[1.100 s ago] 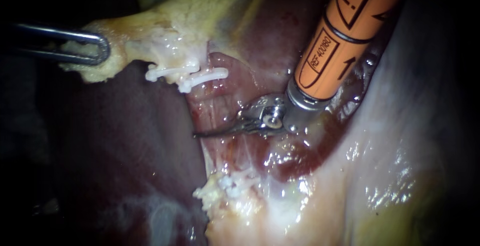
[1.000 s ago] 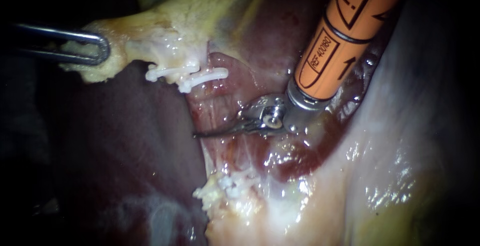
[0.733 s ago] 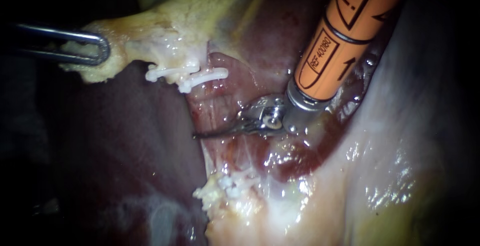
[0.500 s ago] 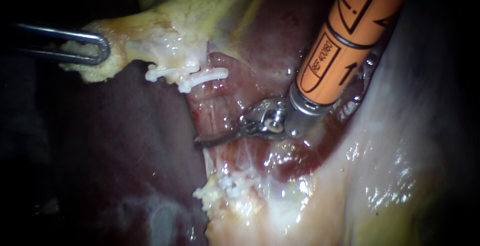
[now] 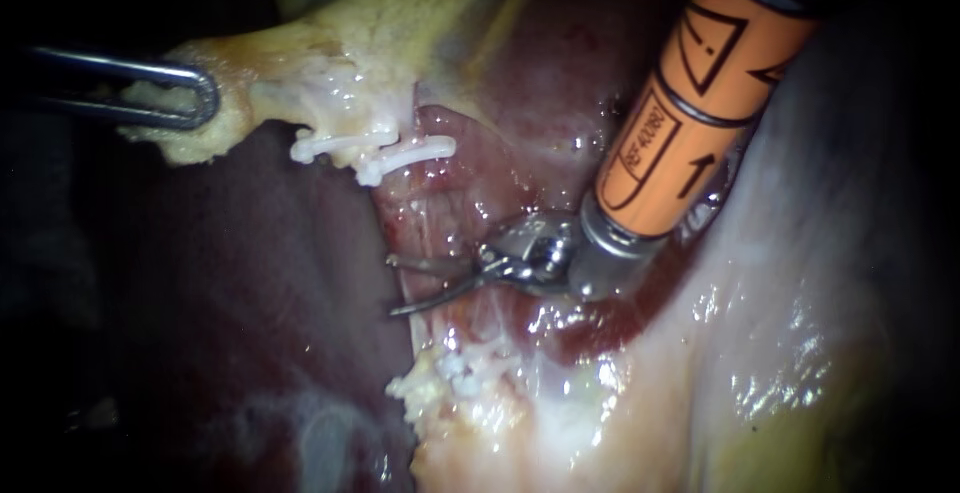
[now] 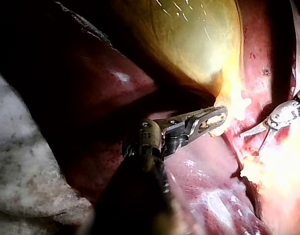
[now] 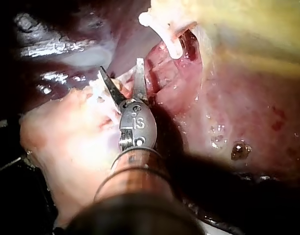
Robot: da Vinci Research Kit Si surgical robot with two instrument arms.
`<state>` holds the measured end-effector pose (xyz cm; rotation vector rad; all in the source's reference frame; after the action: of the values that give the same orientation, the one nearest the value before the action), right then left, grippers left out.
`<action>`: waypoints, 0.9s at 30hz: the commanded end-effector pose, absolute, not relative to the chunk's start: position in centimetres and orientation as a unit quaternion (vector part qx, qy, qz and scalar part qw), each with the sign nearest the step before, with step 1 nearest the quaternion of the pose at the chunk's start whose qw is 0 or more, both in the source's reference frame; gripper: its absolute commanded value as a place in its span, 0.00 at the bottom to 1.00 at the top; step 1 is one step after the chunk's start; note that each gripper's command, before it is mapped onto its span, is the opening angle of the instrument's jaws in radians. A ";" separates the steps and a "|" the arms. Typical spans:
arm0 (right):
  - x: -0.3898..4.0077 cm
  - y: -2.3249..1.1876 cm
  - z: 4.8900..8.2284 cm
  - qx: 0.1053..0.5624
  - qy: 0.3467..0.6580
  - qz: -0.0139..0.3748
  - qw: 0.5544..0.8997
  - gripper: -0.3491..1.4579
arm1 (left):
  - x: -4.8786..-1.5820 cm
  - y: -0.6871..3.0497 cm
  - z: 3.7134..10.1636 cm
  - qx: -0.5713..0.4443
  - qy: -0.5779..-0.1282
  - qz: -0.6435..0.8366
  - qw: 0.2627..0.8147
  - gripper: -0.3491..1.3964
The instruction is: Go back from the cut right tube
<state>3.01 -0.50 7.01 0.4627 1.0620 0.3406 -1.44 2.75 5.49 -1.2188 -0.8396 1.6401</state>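
My right instrument [image 5: 392,285], on an orange shaft from the upper right, ends in two thin blades that stand open over pink tissue, with nothing between them. They lie in the gap between two stumps of the cut tube. The upper stump carries white clips [image 5: 372,153]; the lower stump [image 5: 450,371] is a whitish clump. In the right wrist view the open blades [image 7: 121,69] point toward a clipped stump [image 7: 162,24]. My left instrument [image 5: 175,98] comes in from the left, its jaws shut on a yellowish flap of the gallbladder [image 5: 330,43]; the left wrist view shows the same hold [image 6: 211,119].
Dark red liver [image 5: 250,283] fills the lower left. Pale glistening tissue [image 5: 760,353] rises along the right, close under the orange shaft. In the left wrist view the yellow gallbladder [image 6: 189,39] bulges ahead of the jaws and white gauze [image 6: 27,166] lies beside the shaft.
The right instrument's blades, shut one second ago, have opened. Its shaft has moved slightly down. The left instrument and the clipped stumps have not moved.
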 end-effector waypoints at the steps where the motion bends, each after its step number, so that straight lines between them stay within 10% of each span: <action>1: 2.96 -0.50 6.96 0.207 0.500 0.151 0.827 0.98 | -1.44 2.75 5.50 -0.493 -0.340 0.663 0.449 0.00; 10: 2.31 -0.34 6.58 0.136 0.488 0.114 0.855 0.98 | -1.43 2.75 5.50 -0.493 -0.340 0.663 0.449 0.00; 27: 1.77 -0.18 6.23 0.146 0.465 0.080 0.869 0.99 | -1.42 2.78 5.54 -0.493 -0.340 0.663 0.449 0.00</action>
<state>1.77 -0.18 6.23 0.3055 0.9726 0.1663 -1.42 2.78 5.55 -1.2196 -0.8417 1.6412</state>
